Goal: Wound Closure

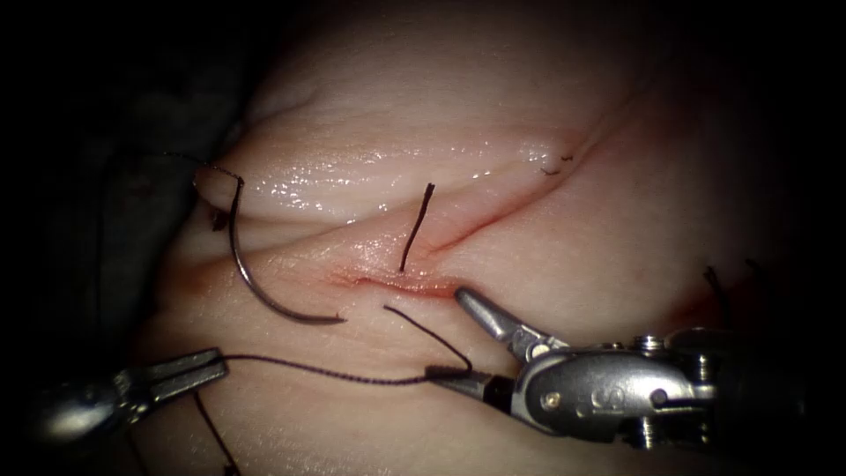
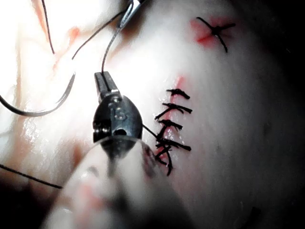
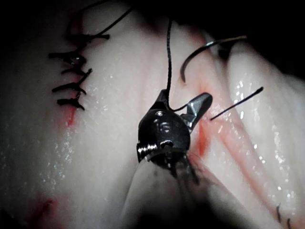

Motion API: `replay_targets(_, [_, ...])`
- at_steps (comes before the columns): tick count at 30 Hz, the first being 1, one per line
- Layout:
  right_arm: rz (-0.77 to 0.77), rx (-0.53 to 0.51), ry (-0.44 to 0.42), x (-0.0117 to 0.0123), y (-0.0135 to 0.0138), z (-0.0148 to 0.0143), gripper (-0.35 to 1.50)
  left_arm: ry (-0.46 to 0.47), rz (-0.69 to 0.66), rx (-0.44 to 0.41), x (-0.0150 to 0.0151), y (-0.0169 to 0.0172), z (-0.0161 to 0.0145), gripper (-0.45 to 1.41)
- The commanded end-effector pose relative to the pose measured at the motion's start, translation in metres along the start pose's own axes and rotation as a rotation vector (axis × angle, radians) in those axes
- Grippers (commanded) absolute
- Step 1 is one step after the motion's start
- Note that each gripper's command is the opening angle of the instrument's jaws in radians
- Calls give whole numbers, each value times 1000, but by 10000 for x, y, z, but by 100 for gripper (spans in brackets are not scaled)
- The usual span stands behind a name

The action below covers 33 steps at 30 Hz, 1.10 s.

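Characters visible on the tool metal; needle (image 1: 264, 282) lies free, left end effector (image 1: 189, 368) grips thread (image 1: 326, 372).

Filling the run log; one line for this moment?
left tool: shut on thread | right tool: open | needle: free, left of cut

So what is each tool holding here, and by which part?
The left tool is shut on the thread. The right tool is open, thread across one jaw. The needle lies free.

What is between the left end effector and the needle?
Nothing visible: bare tissue separates them. The needle appears to lie loose on the tissue, left of the cut. The left end effector is shut on the thread; the right end effector is open around the thread, gripping nothing.
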Motion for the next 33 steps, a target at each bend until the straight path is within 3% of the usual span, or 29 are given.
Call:
replay_targets(1, [3, -9, -17, 12, -11, 4, 143, 1, -3, -8, -5, 7, 9, -45])
replay_targets(9, [6, 3, -131, 51, -26, 1, 143, 6, 12, -30, 11, 21, 18, -45])
replay_targets(15, [-35, -39, -188, 60, -22, 1, 147, 4, 27, -32, 22, 28, 13, -45])
replay_targets(24, [-83, -105, -185, 81, -1, -9, 147, 11, 32, -39, 24, 35, 21, -45])
replay_targets(33, [-88, -98, -199, 106, -7, -27, 147, 12, 31, -43, 25, 34, 21, -45])
